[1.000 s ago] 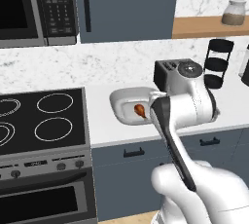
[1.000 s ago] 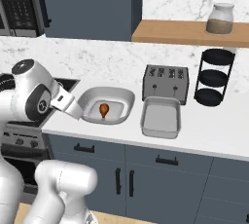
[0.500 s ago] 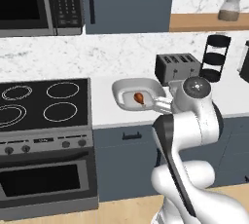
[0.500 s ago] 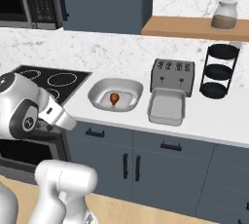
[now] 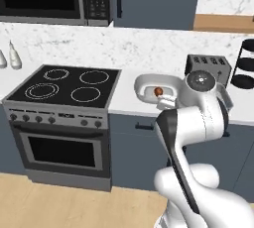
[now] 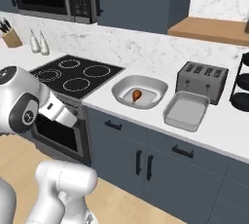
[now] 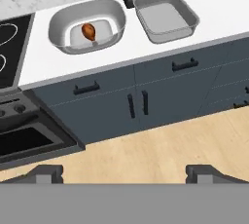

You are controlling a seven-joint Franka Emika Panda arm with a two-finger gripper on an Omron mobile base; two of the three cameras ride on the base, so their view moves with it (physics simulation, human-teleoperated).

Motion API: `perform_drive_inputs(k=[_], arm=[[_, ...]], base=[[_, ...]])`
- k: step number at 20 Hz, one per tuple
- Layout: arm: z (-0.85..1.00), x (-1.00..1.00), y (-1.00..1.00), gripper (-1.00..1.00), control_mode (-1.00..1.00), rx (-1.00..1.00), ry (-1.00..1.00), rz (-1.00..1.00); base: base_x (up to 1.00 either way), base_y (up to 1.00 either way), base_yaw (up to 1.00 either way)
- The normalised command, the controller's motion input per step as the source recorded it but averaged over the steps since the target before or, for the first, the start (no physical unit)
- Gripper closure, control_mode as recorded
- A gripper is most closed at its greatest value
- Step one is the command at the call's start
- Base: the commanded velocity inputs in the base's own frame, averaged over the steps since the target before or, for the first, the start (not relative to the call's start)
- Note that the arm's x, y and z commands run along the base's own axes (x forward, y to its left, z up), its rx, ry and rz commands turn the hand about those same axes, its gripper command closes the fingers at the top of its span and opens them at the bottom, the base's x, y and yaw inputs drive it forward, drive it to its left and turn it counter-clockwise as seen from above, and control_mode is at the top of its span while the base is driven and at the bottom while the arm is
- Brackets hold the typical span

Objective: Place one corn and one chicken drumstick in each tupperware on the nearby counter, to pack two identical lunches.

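Here, fingers (image 7: 48, 172) spread wide, empty, touching nothing

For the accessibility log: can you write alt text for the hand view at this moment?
One chicken drumstick lies in the rounded tub on the white counter, beside an empty rectangular tray. The open gripper hangs back over the wooden floor.

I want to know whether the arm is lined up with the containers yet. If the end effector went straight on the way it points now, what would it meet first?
Probably the wooden floor before the blue-grey cabinets, not the containers. The open end effector points below the counter; depth is hard to judge.
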Motion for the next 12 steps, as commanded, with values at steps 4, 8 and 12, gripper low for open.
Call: perform_drive_inputs(k=[4,8,12], arm=[[0.00,0.00,0.00,-1.00,1.00,0.00,0.00,0.00],[0.00,0.00,0.00,-1.00,1.00,0.00,0.00,0.00],[0.00,0.00,0.00,-1.00,1.00,0.00,0.00,0.00]], base=[[-0.42,-0.89,0.38],[-0.43,-1.00,0.18],[-0.51,-0.95,0.04]])
